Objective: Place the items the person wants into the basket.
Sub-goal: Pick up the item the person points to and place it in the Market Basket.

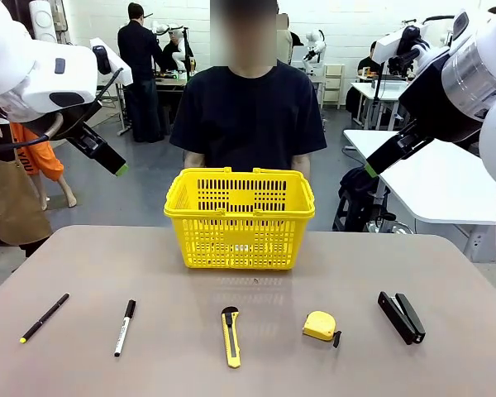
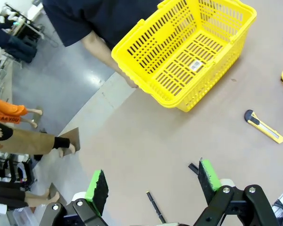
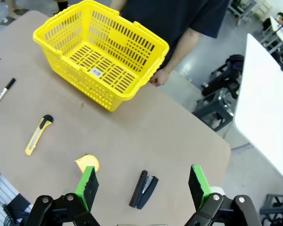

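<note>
The yellow basket stands empty at the far middle of the table, and the person stands right behind it with hands low at the table's far edge. In a row near the front lie the thin black pen, the black-and-white marker and the yellow-and-black utility knife. My left gripper hangs high over the table's far left, and in its wrist view the left gripper is open and holds nothing. My right gripper hangs high at the far right. Its wrist view shows the right gripper open and holding nothing above the stapler.
A yellow tape measure and the black stapler lie at the front right. Bare tabletop spreads between the row of tools and the basket. The person's hand rests by the basket's far corner. Other tables stand beyond.
</note>
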Robot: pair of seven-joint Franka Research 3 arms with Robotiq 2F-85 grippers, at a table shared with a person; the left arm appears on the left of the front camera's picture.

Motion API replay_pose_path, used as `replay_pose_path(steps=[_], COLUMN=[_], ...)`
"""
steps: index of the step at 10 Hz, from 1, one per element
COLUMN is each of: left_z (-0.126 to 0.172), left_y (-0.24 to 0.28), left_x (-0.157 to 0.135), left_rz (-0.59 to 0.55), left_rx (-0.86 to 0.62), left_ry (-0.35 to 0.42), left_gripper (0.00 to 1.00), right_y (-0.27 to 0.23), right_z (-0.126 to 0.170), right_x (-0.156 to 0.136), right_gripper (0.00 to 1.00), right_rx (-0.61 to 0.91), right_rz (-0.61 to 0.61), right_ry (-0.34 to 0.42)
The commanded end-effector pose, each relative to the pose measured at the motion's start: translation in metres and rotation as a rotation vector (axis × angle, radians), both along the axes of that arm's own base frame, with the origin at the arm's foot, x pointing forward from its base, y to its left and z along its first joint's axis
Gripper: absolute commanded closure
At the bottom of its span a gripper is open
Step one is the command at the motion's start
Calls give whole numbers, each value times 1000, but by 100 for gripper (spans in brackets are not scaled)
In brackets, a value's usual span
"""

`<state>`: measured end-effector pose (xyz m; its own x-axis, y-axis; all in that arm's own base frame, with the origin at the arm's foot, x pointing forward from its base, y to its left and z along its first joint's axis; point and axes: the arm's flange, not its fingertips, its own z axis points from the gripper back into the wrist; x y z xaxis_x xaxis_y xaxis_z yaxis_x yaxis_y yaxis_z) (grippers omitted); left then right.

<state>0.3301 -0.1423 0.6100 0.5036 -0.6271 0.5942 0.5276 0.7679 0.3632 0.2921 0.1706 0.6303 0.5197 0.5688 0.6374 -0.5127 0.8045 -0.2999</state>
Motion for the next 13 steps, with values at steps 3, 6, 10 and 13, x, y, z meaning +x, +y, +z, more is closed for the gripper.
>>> replay_pose_path(steps=[3, 6, 10, 13], left_z=[39, 51, 44, 36], left_y=[100, 205, 296, 328], left_x=[18, 44, 62, 61], left_rz=[-276, -328, -205, -187], left_rx=[-296, -568, -755, -716], left_ry=[215, 207, 95, 175], left_gripper=[0, 0, 0, 0], right_y=[-102, -205, -279, -317], right_z=[5, -8, -26, -30], right_x=[17, 45, 57, 48], right_gripper=[0, 0, 0, 0], right_rx=[341, 637, 803, 783], right_rz=[354, 325, 230, 240], right_ry=[209, 187, 138, 161])
